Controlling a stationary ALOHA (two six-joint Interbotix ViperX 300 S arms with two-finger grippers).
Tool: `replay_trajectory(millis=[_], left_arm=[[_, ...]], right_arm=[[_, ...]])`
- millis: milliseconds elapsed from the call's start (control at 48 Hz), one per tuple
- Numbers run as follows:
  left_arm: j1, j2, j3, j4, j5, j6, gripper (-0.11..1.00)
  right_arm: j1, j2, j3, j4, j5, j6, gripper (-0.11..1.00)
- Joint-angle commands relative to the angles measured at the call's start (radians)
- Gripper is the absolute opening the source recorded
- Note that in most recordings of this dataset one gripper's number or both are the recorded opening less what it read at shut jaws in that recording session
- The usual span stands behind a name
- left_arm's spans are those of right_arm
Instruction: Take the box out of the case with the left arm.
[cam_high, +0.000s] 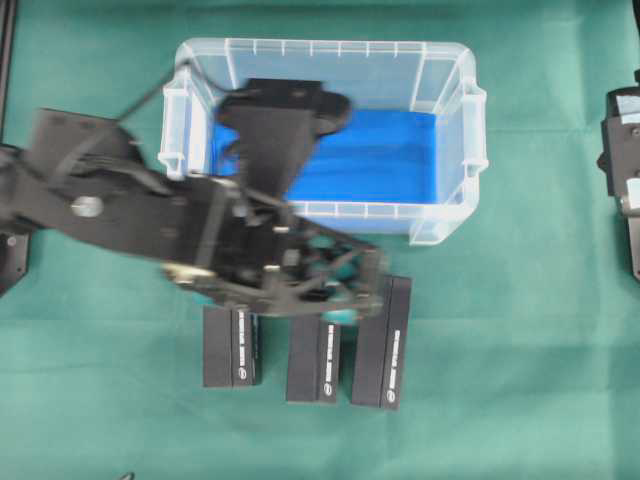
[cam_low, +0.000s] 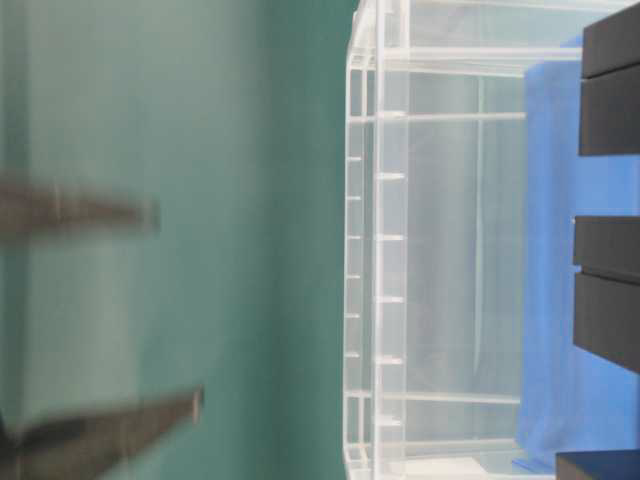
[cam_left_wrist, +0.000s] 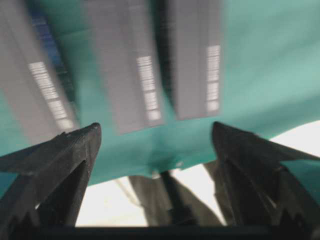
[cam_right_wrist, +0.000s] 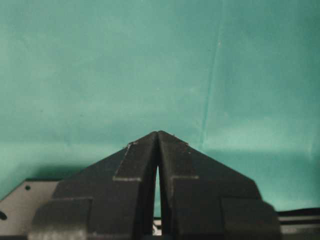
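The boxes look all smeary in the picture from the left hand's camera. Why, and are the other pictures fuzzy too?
Left wrist view: the three boxes streak, likely from camera motion. Overhead view: the left arm is soft, while the case stays crisp. Table-level view: two dark blurred bars at left. Right wrist view: sharp, its gripper shut.

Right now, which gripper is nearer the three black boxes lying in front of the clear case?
Left. The left gripper hangs open high above the black boxes; the right gripper is shut, far off at the table's right edge.
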Motion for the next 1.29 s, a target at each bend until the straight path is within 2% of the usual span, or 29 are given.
replay_trajectory(millis=[0, 167, 375, 687, 895, 1270], left_arm=[[-0.012, -0.117, 0.087, 0.002, -0.002, -0.008, 0.91], [-0.025, -0.244, 0.245, 0.002, -0.005, -0.04, 0.91], [-0.058, -0.394, 0.43, 0.002, -0.026, -0.044, 0.91], [-0.086, -0.563, 0.603, 0.002, -0.064, -0.057, 0.91], [-0.089, -0.637, 0.661, 0.003, -0.063, -0.058, 0.91], [-0.055, -0.627, 0.653, 0.008, -0.057, -0.049, 0.91]], right_arm=[[-0.002, 0.002, -0.011, -0.003, -0.002, 0.002, 0.03], [-0.002, 0.002, -0.011, -0.003, -0.002, 0.002, 0.03], [-0.002, 0.002, -0.011, -0.003, -0.002, 0.003, 0.03], [-0.002, 0.002, -0.011, -0.003, 0.026, 0.005, 0.03], [-0.002, 0.002, -0.011, -0.003, 0.028, 0.006, 0.03], [-0.002, 0.002, -0.011, -0.003, 0.028, 0.006, 0.03]])
